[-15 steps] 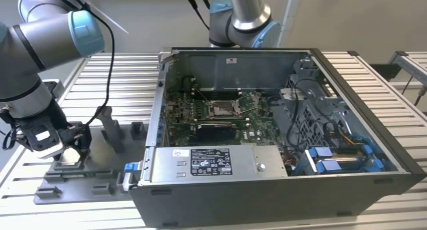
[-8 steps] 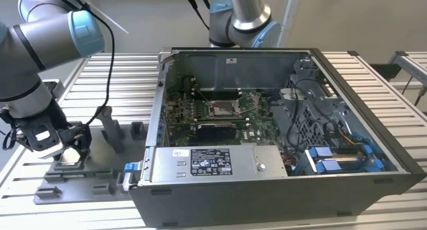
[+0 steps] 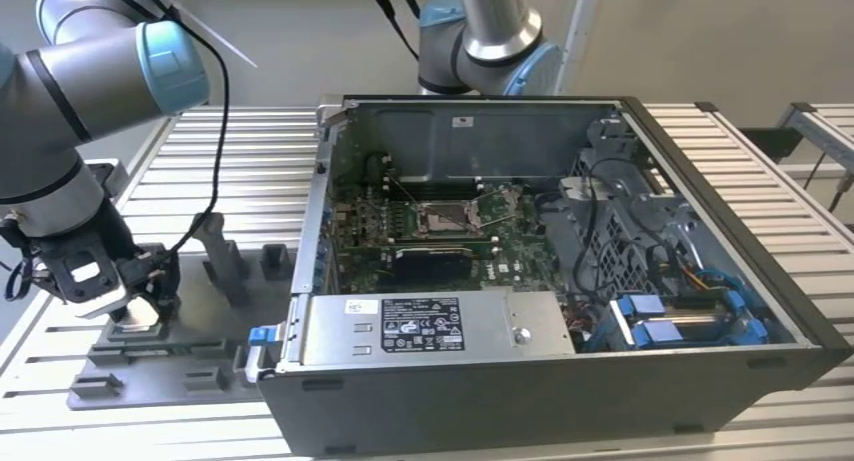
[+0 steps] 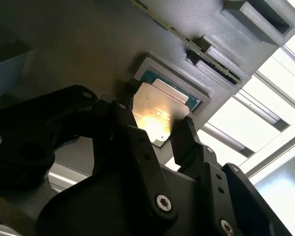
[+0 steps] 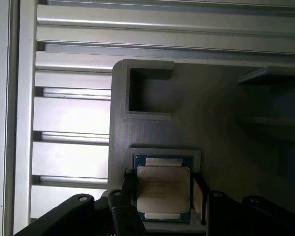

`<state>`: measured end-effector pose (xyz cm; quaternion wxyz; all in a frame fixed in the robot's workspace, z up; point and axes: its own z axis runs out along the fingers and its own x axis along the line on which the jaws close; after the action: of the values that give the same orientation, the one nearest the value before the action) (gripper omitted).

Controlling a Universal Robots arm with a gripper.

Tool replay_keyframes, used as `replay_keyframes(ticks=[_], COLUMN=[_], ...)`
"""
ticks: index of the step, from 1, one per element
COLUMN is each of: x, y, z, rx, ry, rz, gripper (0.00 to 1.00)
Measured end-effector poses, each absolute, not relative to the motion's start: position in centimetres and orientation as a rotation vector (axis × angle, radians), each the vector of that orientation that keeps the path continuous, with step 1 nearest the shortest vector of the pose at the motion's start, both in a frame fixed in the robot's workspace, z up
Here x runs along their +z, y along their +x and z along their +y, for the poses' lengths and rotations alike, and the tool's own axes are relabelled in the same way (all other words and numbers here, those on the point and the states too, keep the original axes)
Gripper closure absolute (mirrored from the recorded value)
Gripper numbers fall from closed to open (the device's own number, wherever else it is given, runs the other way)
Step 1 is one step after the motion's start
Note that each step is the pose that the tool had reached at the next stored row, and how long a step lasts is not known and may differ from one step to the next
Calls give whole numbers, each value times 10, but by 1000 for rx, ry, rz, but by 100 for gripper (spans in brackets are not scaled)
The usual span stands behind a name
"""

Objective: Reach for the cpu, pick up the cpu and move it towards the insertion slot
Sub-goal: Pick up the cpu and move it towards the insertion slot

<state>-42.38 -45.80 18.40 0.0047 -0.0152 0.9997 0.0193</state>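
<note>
Here, the cpu is seated flat in the grey holder, directly between the closed fingers of the gripper; opposite edges are clamped.

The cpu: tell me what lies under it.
The cpu sits in a shallow square recess of the grey fixture plate, whose raised rim frames it in both wrist views. The recess floor beneath the chip is covered and cannot be seen.

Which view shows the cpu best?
The first wrist view: the cpu faces the camera nearly square-on, seated in its grey fixture. The second wrist view shows it slanted, with glare on top. In the exterior view the claw stands over it.
</note>
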Motion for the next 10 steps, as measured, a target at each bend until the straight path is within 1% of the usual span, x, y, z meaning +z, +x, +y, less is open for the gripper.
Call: replay_keyframes(ticks=[5, 10], x=[184, 193], y=[-424, -424], z=[-458, -458], rx=[61, 61], ry=[-48, -44], rz=[3131, 3133], gripper=[100, 100])
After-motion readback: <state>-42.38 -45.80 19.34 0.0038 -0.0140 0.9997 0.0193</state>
